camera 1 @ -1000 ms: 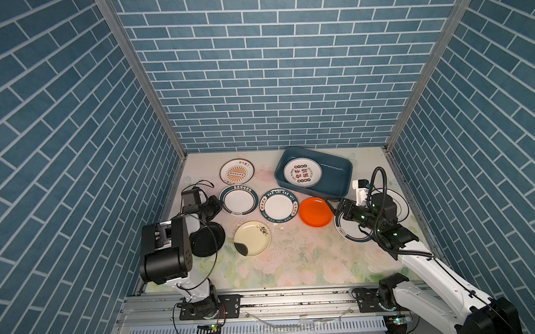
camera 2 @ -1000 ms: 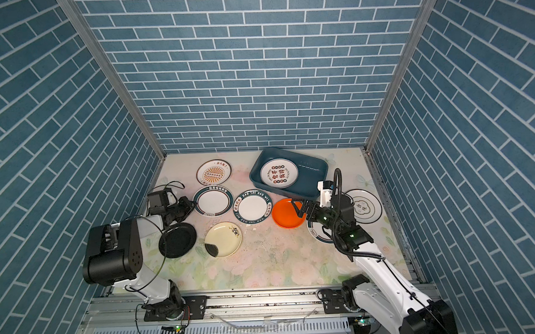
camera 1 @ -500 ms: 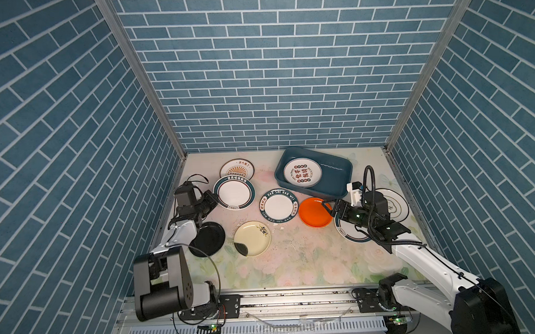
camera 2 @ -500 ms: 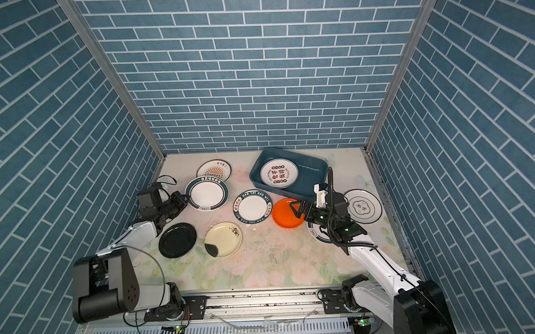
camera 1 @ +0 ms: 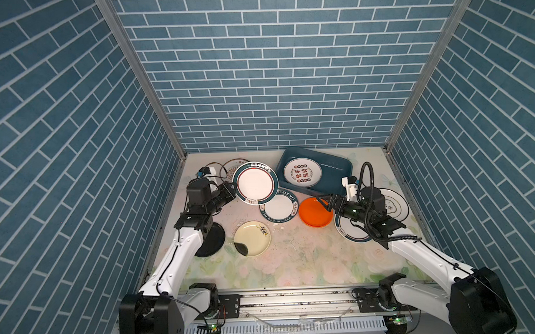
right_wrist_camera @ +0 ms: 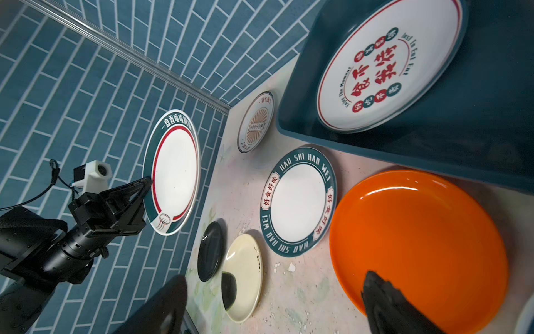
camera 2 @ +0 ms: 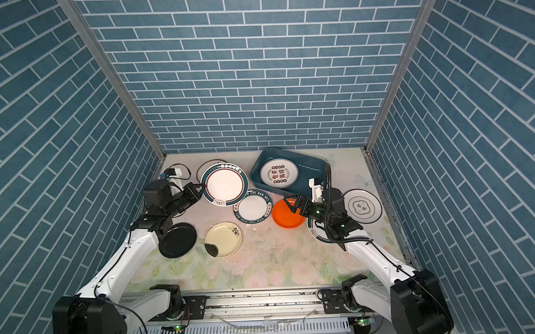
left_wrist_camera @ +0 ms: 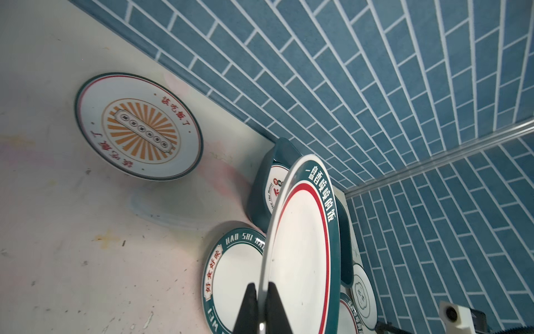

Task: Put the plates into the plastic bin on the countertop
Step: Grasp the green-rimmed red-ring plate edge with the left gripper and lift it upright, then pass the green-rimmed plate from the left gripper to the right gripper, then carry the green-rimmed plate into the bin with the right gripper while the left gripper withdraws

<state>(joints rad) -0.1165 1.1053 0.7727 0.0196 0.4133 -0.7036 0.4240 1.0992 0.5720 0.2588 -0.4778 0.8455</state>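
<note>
My left gripper (camera 1: pixel 232 191) is shut on the rim of a white plate with a teal lettered rim and red ring (camera 1: pixel 256 183), holding it tilted above the countertop (camera 1: pixel 294 264), left of the plastic bin (camera 1: pixel 330 159). In the left wrist view both fingers (left_wrist_camera: pixel 249 303) pinch that plate's edge (left_wrist_camera: pixel 303 245). A plate with red characters (camera 1: pixel 302 172) lies in the bin. My right gripper (camera 1: pixel 326 202) stands open over the near edge of the orange plate (camera 1: pixel 315 213); one finger (right_wrist_camera: pixel 384 297) hangs above its orange surface (right_wrist_camera: pixel 419 245).
On the countertop lie a "HAO SHI HAO WEI" plate (camera 1: pixel 278 207), a cream plate (camera 1: pixel 252 238), a black plate (camera 1: pixel 212 244), a sunburst plate (left_wrist_camera: pixel 138 127), a clover plate (camera 1: pixel 394 203) and a teal-rimmed plate (camera 1: pixel 349 232) under my right arm. Brick walls enclose three sides.
My left gripper has lifted the teal-rimmed plate off the countertop and carried it right, toward the bin. My right gripper has moved only slightly left, still over the orange plate.
</note>
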